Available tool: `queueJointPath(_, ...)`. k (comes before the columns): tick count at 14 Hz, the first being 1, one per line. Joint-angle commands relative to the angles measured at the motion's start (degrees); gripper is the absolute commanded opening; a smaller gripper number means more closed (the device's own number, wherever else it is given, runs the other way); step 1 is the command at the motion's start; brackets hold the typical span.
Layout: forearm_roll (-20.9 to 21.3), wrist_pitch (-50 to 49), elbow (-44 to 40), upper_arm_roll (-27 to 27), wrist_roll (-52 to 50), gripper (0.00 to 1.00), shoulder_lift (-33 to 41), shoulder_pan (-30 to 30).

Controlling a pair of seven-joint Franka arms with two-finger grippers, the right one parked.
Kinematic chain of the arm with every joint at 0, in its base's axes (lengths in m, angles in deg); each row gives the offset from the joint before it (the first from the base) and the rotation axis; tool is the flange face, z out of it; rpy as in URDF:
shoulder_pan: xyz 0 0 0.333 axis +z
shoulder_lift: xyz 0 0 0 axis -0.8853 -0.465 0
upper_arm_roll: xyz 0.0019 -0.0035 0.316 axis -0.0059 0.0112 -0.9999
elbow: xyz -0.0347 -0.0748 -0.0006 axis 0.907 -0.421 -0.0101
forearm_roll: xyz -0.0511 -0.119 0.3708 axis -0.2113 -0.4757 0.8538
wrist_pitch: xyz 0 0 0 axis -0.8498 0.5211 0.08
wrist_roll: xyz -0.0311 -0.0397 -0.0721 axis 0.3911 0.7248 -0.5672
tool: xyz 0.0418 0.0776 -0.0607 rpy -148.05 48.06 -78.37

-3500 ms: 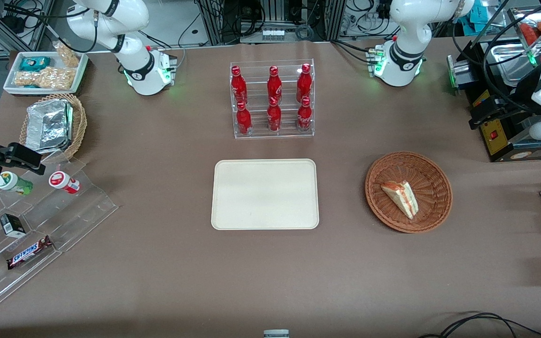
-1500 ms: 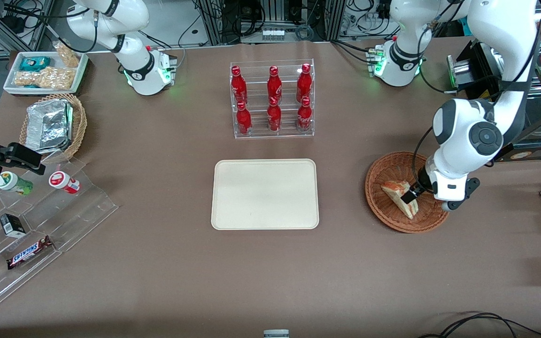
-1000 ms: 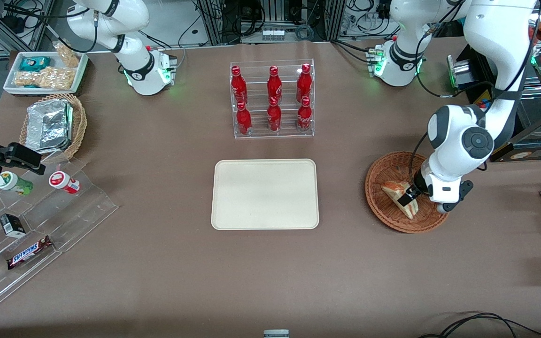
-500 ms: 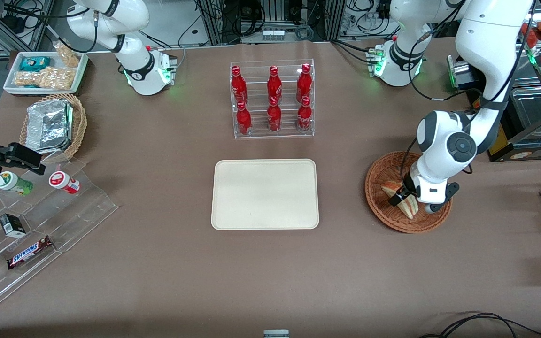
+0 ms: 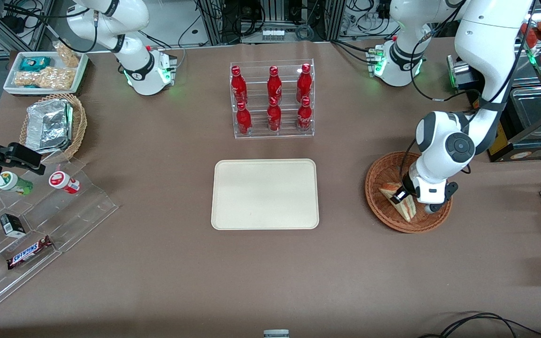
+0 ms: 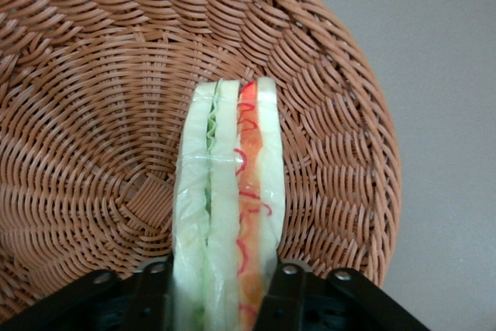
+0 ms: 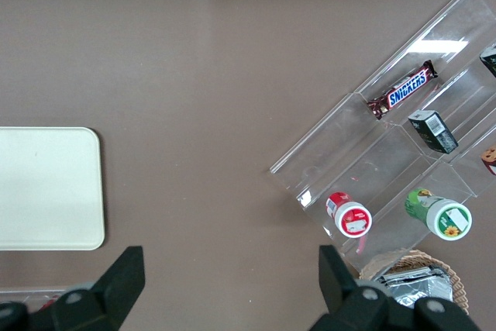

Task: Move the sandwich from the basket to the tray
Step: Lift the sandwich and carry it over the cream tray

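While the sandwich (image 5: 405,208) lies in the basket (image 5: 383,216), it is straddled by the end effector (image 5: 400,194), w/ one black finger (image 6: 151,296) pressed to each bread face near the wide end, so the end effector is seen clamped on the sandwich. In the left wrist view the sandwich (image 6: 227,199) is shown standing on edge, green filling on one side & red-orange on the other, its narrow tip pointed at the basket (image 6: 341,114) wall. Whether it is lifted off the weave can't be told. The basket is set on the desk (image 5: 158,272) toward the working arm's end, approx. level w/ the tray (image 5: 265,194), well apart from it. The tray is placed mid-desk, nearer the front camera than the clear rack of red bottles (image 5: 273,99). A tan basket w/ foil (image 5: 52,124) & a clear stepped snack display (image 5: 35,220) are seen toward the parked arm's end.
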Motion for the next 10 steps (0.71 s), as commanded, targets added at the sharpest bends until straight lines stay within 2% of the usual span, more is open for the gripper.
queueJointPath(1, 1.1, -6.3, -1.0, -0.2, 1.1, 0.00, 4.2, -0.4)
queueJointPath(3, 0.9, -15.8, -4.5, 0.7, 2.3, 0.00, 6.8, -1.1)
queueJointPath(6, 0.4, -23.2, -11.8, 2.4, -3.5, 0.00, 6.2, -7.4)
queueJointPath(10, 1.1, -23.3, -25.2, 2.2, -9.6, 0.00, -6.0, -21.5)
